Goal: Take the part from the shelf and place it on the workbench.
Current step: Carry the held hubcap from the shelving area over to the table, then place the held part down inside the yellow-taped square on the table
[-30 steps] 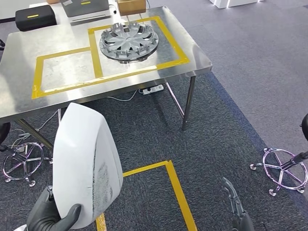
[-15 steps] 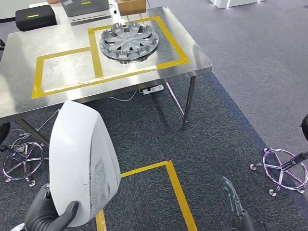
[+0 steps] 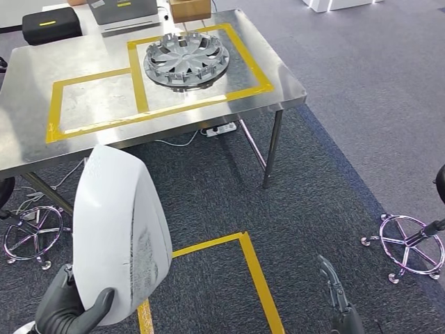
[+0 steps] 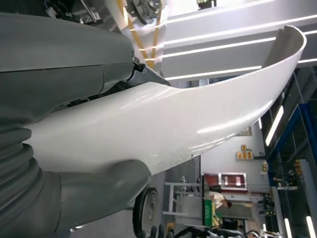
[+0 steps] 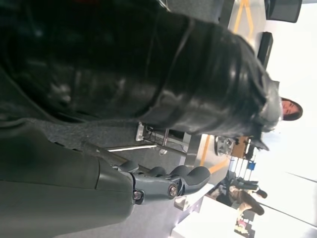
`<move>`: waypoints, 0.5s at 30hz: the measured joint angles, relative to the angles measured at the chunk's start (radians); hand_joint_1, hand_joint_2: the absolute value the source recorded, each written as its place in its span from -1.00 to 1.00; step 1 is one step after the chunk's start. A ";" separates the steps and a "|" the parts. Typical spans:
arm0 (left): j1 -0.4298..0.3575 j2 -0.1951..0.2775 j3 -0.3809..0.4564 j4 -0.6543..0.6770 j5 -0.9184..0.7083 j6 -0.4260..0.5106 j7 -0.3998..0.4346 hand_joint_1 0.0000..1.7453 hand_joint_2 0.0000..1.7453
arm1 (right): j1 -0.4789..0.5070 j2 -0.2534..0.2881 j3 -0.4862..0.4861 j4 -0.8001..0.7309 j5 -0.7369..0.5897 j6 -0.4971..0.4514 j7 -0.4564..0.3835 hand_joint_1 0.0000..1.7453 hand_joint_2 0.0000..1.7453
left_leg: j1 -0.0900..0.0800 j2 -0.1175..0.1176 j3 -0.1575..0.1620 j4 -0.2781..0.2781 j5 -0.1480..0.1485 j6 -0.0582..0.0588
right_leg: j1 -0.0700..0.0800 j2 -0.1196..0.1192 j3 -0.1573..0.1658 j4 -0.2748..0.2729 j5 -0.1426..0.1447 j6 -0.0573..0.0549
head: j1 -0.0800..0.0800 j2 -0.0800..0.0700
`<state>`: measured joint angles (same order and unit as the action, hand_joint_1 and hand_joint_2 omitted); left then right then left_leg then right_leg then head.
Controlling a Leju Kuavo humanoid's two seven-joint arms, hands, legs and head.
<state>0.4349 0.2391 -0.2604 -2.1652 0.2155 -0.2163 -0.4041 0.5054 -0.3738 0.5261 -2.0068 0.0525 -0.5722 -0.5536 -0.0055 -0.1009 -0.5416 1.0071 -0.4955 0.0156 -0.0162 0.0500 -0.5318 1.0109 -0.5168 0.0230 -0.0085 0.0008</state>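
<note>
My left hand [image 3: 68,309] grips a white curved shell part [image 3: 118,233] from below at the lower left, in front of the steel workbench [image 3: 31,104]. In the left wrist view the white part [image 4: 168,119] lies between the thumb [image 4: 82,191] and the fingers. On the workbench, yellow tape marks two rectangles. The left rectangle [image 3: 94,101] is bare and a silver wheel cover [image 3: 186,59] lies in the right one. My right hand [image 3: 336,303] hangs low at the right, holding nothing. Its fingers [image 5: 176,181] are loosely extended in the right wrist view.
A black case [image 3: 51,24], a grey case [image 3: 123,10] and a cardboard box [image 3: 189,8] sit along the bench's far edge. Chrome stool bases stand at the left [image 3: 31,233] and right [image 3: 411,240]. Yellow tape [image 3: 252,271] marks the carpet, and a power strip [image 3: 220,129] lies under the bench.
My left hand has carried the white part a little to the left. My right hand has barely shifted.
</note>
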 joint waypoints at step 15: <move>-0.006 -0.006 -0.015 -0.001 -0.073 0.043 -0.003 1.00 1.00 | -0.006 -0.036 0.043 -0.011 0.010 -0.061 0.005 -1.00 -1.00 | 0.000 0.000 0.000 0.000 0.000 0.000 | 0.000 0.000 0.000 0.000 0.000 0.000 | 0.000 0.000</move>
<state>0.4293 0.2331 -0.2755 -2.1657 0.1430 -0.1731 -0.4075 0.4991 -0.4101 0.5692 -2.0180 0.0626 -0.6331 -0.5482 -0.0055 -0.1009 -0.5416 1.0073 -0.4956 0.0156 -0.0162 0.0501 -0.5322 1.0108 -0.5168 0.0230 -0.0085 0.0008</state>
